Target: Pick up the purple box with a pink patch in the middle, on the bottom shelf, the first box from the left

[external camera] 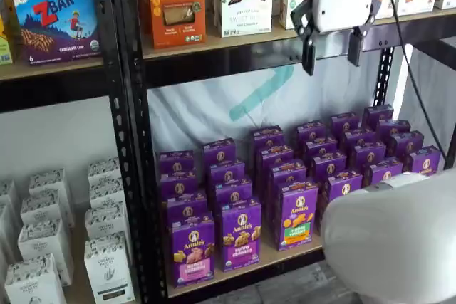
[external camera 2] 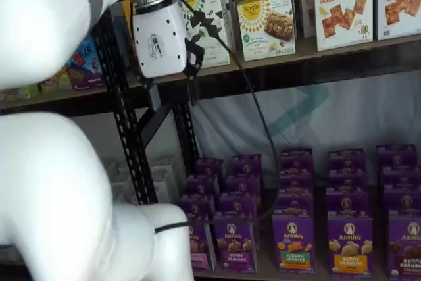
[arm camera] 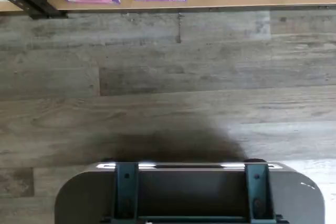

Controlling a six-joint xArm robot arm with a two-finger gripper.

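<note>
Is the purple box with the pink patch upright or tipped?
Upright: the purple box stands on its base at the front of the bottom shelf, logo on top.

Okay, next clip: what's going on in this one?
A robot arm hangs in front of a rack of snack boxes. Its gripper is open, holds nothing, and sits high, level with the upper shelf. The purple box with the pink panel stands untouched at the front left of the bottom shelf, beside other purple boxes. Nothing has been picked yet.
</note>
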